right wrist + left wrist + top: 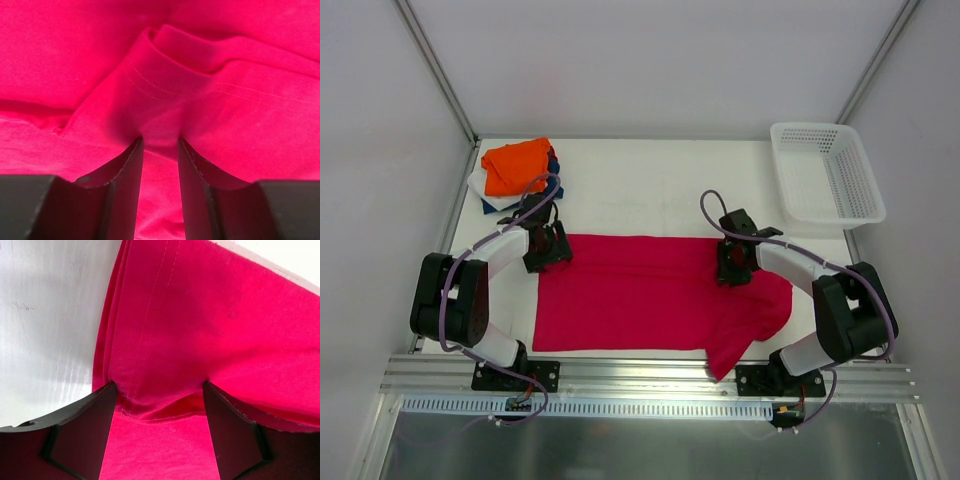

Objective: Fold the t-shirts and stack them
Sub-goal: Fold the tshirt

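Observation:
A crimson-red t-shirt [650, 300] lies spread flat on the white table, folded into a broad band, with one sleeve [750, 325] trailing toward the near right. My left gripper [548, 250] sits on its far-left corner. In the left wrist view the jaws [159, 387] stand wide open over the stitched, doubled hem of the shirt [200, 315]. My right gripper [732, 268] rests on the far-right part of the shirt. Its jaws [160, 142] are narrowly open, tips pushed against a raised fold of red cloth [165, 55]. A stack of folded t-shirts, orange [515, 165] on navy and white, sits at the far left.
A white plastic mesh basket [825, 170] stands at the far right corner. Bare white table [45, 315] shows left of the shirt's edge. Frame posts and white walls enclose the table; a metal rail runs along the near edge.

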Tool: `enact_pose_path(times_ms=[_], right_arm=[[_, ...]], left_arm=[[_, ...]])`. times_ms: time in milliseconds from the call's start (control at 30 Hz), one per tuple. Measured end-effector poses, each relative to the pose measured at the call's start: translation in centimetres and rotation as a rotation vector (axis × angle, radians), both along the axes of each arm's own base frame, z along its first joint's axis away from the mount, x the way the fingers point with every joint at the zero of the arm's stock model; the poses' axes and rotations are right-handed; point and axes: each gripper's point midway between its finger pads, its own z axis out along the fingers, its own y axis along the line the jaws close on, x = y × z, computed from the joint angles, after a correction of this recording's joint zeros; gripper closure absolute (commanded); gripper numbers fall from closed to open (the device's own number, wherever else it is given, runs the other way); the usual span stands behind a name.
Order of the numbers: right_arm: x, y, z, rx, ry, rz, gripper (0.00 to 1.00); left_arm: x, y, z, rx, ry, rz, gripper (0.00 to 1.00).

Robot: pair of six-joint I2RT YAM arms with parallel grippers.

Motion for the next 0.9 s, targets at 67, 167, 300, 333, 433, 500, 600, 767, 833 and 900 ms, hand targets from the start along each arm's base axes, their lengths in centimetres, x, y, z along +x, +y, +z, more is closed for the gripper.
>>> enact_pose_path(times_ms=[67, 167, 300, 333, 433, 500, 600, 767, 833, 900], right_arm=[[0.0, 0.4, -0.1, 0.009, 0.0, 0.009, 0.6], [0.0, 0.7, -0.1, 0.014, -0.002, 0.019, 0.59], [0.1, 0.9, -0.2, 0.014, -0.001, 0.022, 0.59], [0.2, 0.9, -0.2, 0.013, 0.001, 0.023, 0.59], [0.5, 1.1, 0.0, 0.012, 0.001, 0.027, 0.58], [1.1, 1.3, 0.2, 0.013, -0.003, 0.03, 0.58], [2.4, 1.9, 0.8, 0.016, -0.021, 0.036, 0.58], [4.9, 2.9, 1.8, 0.019, -0.054, 0.05, 0.57], [6.0, 3.2, 2.0, 0.017, -0.062, 0.054, 0.57], [6.8, 3.5, 1.9, 0.016, -0.065, 0.058, 0.57]], left_arm=[[0.0, 0.0, 0.0, 0.0, 0.001, 0.0, 0.29], [0.0, 0.0, 0.0, 0.001, 0.005, 0.0, 0.29], [0.3, 0.0, -0.1, 0.003, 0.015, -0.001, 0.29], [0.4, -0.1, 0.0, 0.003, 0.017, -0.001, 0.29], [0.7, -0.1, -0.1, 0.005, 0.023, -0.001, 0.29], [1.2, -0.2, 0.0, 0.006, 0.024, -0.003, 0.29], [1.9, -0.3, 0.0, 0.007, 0.022, -0.008, 0.28], [3.2, -0.5, 0.1, 0.008, 0.017, -0.016, 0.28], [3.6, -0.6, 0.1, 0.008, 0.015, -0.02, 0.28], [3.8, -0.7, 0.1, 0.008, 0.014, -0.022, 0.28]])
